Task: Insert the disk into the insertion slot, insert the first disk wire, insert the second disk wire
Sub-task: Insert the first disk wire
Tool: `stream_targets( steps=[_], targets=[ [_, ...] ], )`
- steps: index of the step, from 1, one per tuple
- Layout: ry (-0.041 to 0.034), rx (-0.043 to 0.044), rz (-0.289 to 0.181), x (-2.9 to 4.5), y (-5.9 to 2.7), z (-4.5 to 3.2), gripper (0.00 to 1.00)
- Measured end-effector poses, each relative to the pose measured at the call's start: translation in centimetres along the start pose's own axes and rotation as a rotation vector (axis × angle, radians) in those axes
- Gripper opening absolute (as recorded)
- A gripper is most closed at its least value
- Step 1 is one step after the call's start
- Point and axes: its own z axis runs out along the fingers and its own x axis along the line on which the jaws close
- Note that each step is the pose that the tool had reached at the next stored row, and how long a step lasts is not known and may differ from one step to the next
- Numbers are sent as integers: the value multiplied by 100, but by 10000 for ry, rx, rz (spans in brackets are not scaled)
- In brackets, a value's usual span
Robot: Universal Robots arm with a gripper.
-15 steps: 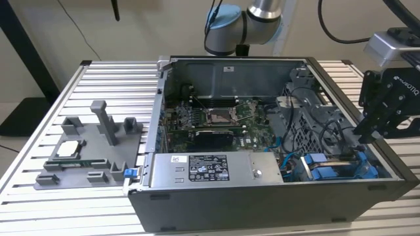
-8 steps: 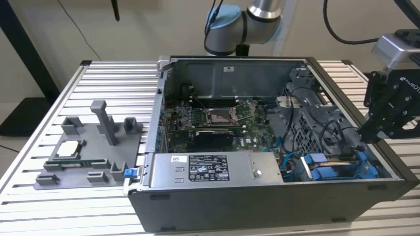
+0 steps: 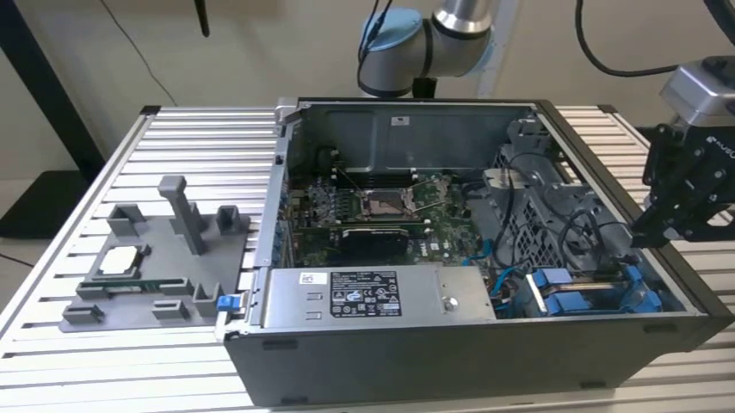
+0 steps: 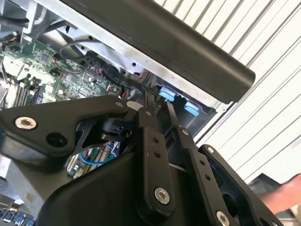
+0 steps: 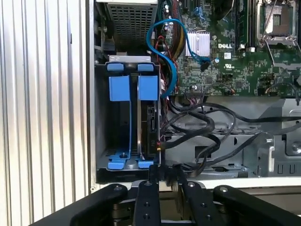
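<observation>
The disk (image 5: pixel 150 127) stands on edge inside the insertion slot (image 5: pixel 145 150) of the dark drive cage (image 5: pixel 127 58), framed by its blue carrier (image 5: pixel 148 87). Just beside it in the cage sits a second blue carrier (image 5: pixel 120 87) with no drive that I can make out. In the exterior view the cage lies in the near corner of the computer case (image 3: pixel 460 370), at the exterior view's right.

My gripper (image 5: pixel 167 176) hangs just over the cage end of the case, at the case's wall on the exterior view's right, its tip close to the end of the disk. It is parted and has hold of nothing.

A bundle of black cables (image 5: pixel 207 127) runs up to the disk's side; whether any is plugged in I cannot tell. A blue cable (image 5: pixel 162 52) loops from the cage toward the motherboard (image 3: pixel 379 206).

Further left, along the near wall, lies the power supply (image 3: pixel 379 297). The case rests on a slatted table (image 3: pixel 206 138), and well apart at the exterior view's left stands a grey fixture (image 3: pixel 161 267).
</observation>
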Motion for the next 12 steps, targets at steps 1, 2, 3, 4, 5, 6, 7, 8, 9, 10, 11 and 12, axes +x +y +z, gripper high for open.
stream_targets(
  steps=[1, 2, 3, 4, 5, 6, 7, 8, 9, 10, 11, 12],
  targets=[
    [-83, -2, -3, 0, -7, 4, 100],
    [-152, -5, -6, 0, -13, 9, 100],
    [-179, -12, -7, 1, -16, 17, 100],
    [-195, -22, -6, 1, -18, 26, 100],
    [-204, -35, -5, 2, -20, 33, 100],
    [-214, -53, -3, 3, -21, 40, 100],
    [-227, -73, -2, 4, -22, 46, 100],
    [-252, -92, -1, 4, -22, 52, 100],
    [-285, -110, -1, 5, -23, 57, 100],
    [-317, -129, 0, 5, -23, 61, 100],
    [-347, -144, -1, 5, -24, 65, 0],
    [-383, -156, -1, 5, -24, 69, 0]
  ],
)
